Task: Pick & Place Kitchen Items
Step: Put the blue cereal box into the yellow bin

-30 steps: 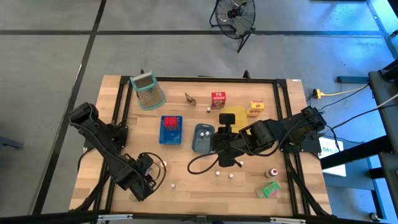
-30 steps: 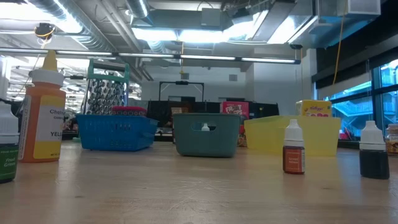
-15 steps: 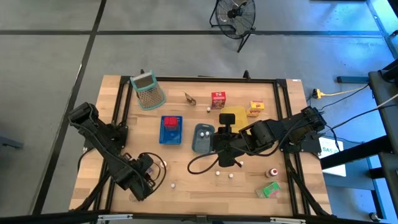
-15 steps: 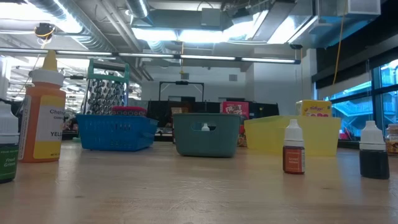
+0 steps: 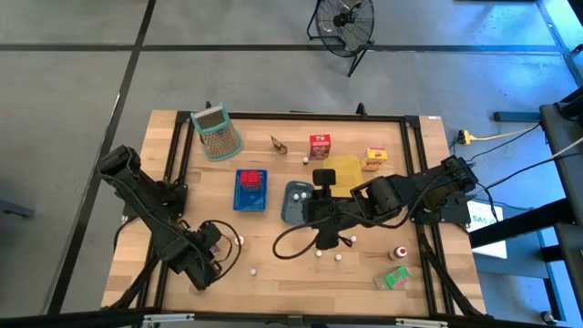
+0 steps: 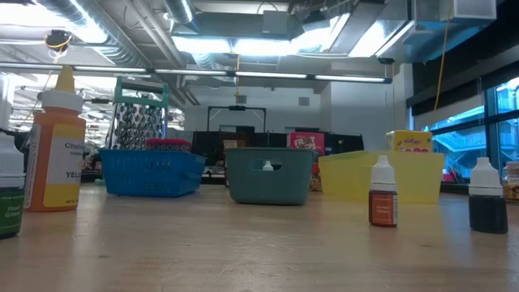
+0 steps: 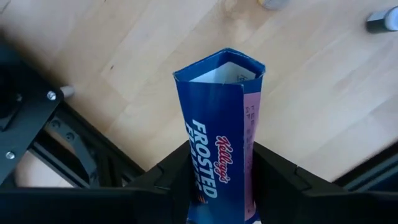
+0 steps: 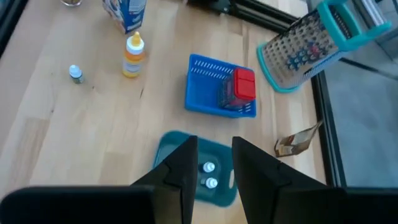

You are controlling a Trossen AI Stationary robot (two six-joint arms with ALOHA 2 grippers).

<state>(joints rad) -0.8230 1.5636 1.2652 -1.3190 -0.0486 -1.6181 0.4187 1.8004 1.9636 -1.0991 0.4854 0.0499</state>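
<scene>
The high camera looks straight down on the whole tabletop (image 5: 182,164). The low camera sits at tabletop level, facing across into the room. Each wrist camera looks down closely; high, low and right-wrist views share the blue tray (image 5: 250,190).

Matt wooden table (image 5: 273,232), glossy carton (image 7: 217,149)

Blue Frosted carton (image 7: 219,137) upright between the left hand's (image 7: 219,180) dark fingers (image 7: 273,177), wooden tabletop (image 7: 155,56) behind

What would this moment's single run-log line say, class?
left gripper: fingers on blue Frosted Flakes carton, near table front-left | right gripper: empty, above grey-blue tray | red-lidded container in blue tray
</scene>
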